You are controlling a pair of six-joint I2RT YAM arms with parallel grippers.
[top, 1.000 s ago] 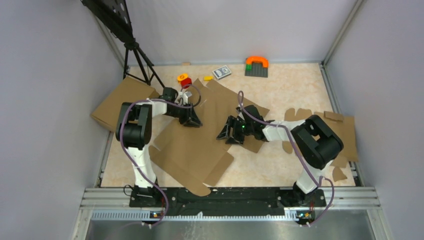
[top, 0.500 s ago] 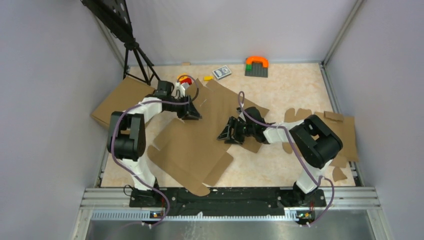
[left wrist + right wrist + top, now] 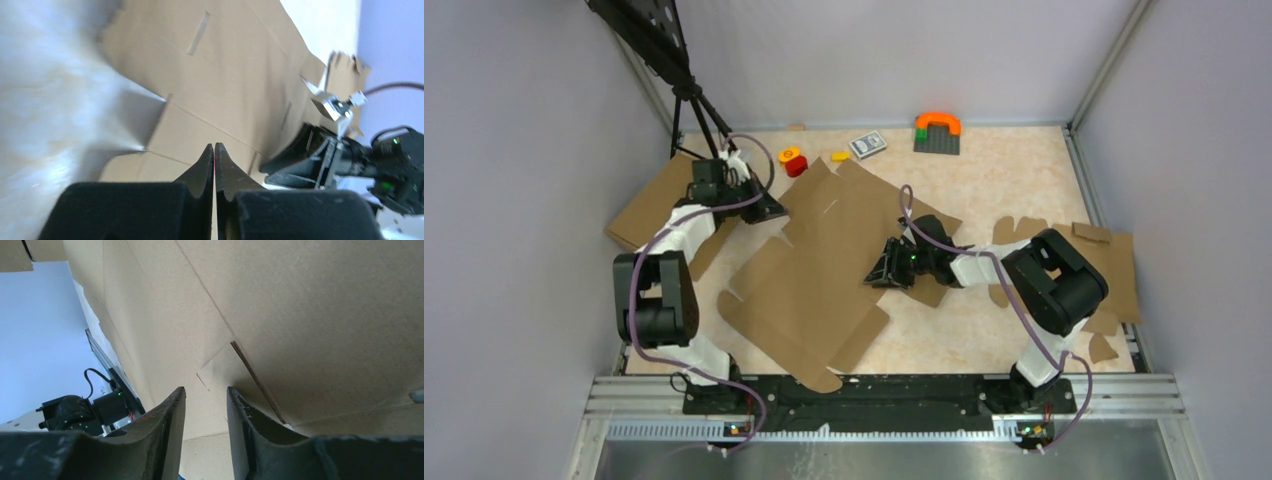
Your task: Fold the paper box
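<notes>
Lying flat mid-table: the paper box point(image 3: 824, 255), an unfolded brown die-cut sheet with slits and flaps showing. My left gripper point(image 3: 772, 210) is at its far left edge, jaws clenched tip to tip on nothing. My right gripper point(image 3: 876, 275) is at the sheet's right edge, jaws narrowly parted, nothing seen between them. Left of the sheet lies another cardboard piece point(image 3: 649, 205); to the right, a notched cardboard blank point(image 3: 1114, 265). On the far side: a card pack point(image 3: 867, 144) and an orange arch point(image 3: 937, 122).

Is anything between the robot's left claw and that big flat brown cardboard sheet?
Nothing visible does. The shut left gripper sits right at the left edge of the flat brown corrugated cardboard sheet, with no object between them.
</notes>
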